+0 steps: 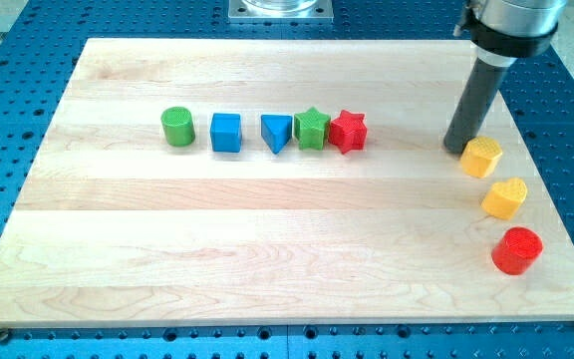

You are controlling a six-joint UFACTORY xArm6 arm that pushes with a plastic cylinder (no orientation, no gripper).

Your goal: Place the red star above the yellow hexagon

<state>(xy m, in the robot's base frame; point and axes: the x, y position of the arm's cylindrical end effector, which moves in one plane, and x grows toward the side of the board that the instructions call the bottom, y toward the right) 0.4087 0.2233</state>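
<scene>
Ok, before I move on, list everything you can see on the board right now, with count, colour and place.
cylinder: 1, green, left end of the row
cube: 1, blue, right of the green cylinder
triangle: 1, blue, middle of the row
green star: 1, green, touching the red star
red star: 1, red, right end of the row
hexagon: 1, yellow, view's right
yellow block: 1, yellow, below the hexagon
red cylinder: 1, red, lower right
board: 1, light wood, on a blue perforated table
my tip: 1, dark, just left of the hexagon
</scene>
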